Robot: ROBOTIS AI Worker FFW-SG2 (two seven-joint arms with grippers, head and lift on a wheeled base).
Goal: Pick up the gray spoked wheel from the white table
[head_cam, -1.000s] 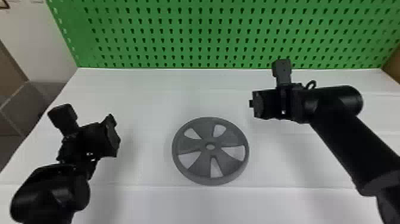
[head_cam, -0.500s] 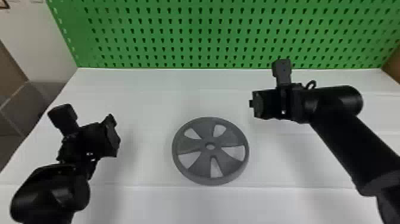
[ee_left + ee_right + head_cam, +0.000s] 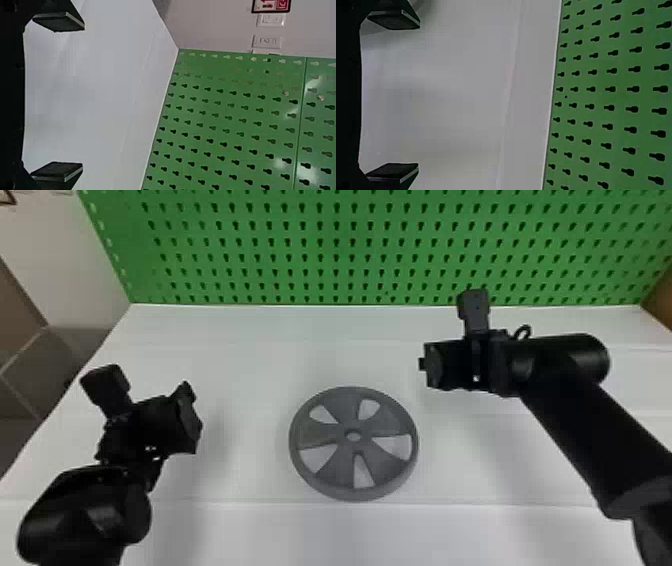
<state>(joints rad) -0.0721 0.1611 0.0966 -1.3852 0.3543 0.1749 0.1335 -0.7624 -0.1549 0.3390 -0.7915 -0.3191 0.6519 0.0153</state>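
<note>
In the head view the gray spoked wheel (image 3: 341, 462) lies flat on the white table (image 3: 240, 355), around its middle. My left gripper (image 3: 192, 417) is held left of the wheel, apart from it. Seen from its own wrist, the left gripper (image 3: 59, 97) is open, its two fingers wide apart with nothing between them. On the other side, my right gripper (image 3: 427, 365) hangs above the table, right of the wheel and farther back. In the right wrist view that gripper (image 3: 395, 97) is also spread open and holds nothing.
A green pegboard (image 3: 350, 245) stands along the table's back edge. Gray floor tiles (image 3: 35, 375) lie beyond the table's left edge. The left wrist view also takes in a wall with a red sign (image 3: 271, 4) and switch plates.
</note>
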